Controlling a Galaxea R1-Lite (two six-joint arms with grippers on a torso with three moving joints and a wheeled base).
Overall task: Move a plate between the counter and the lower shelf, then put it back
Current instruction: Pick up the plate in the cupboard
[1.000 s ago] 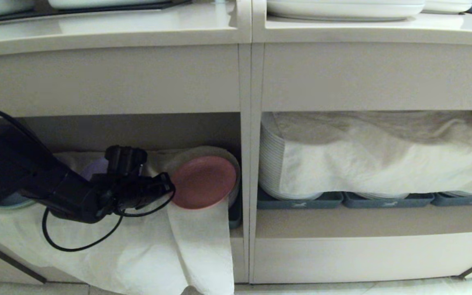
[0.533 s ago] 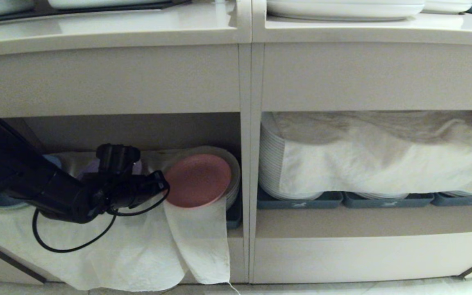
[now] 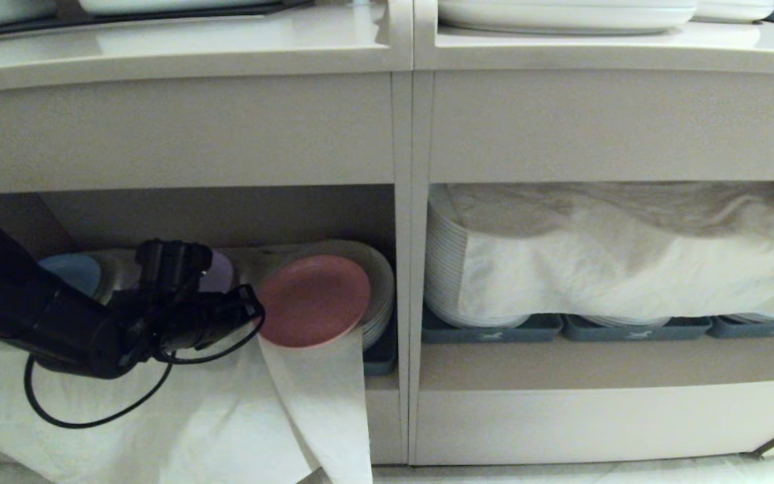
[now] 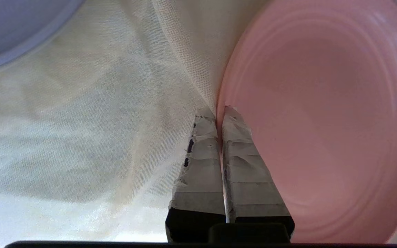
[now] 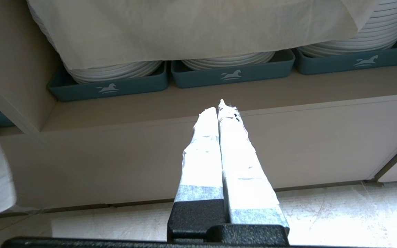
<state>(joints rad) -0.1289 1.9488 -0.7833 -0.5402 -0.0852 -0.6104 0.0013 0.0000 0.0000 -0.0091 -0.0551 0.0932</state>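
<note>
Grip: left gripper (image 4: 219, 113) clamped on rim of small round matte pink plastic plate (image 3: 313, 300) | Place: beige lower shelf (image 3: 387, 383), above draped white cloth (image 3: 212, 417) | Advice: draw out level, clear of cloth | Right gripper (image 5: 221, 110): pressed together, idle.

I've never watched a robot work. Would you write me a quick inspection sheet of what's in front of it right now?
Surface: lower shelf, draped with a white cloth.
Job's things: pink plate, tilted, pinched at its rim.
Clutter: white plate stacks in blue trays; blue plate and purple plate.
Grippers: left gripper shut on the pink plate; right gripper shut, empty, before the wider cubby.
Cables: black cable looped under the left arm.
Surroundings: counter above, bearing white dishes.
</note>
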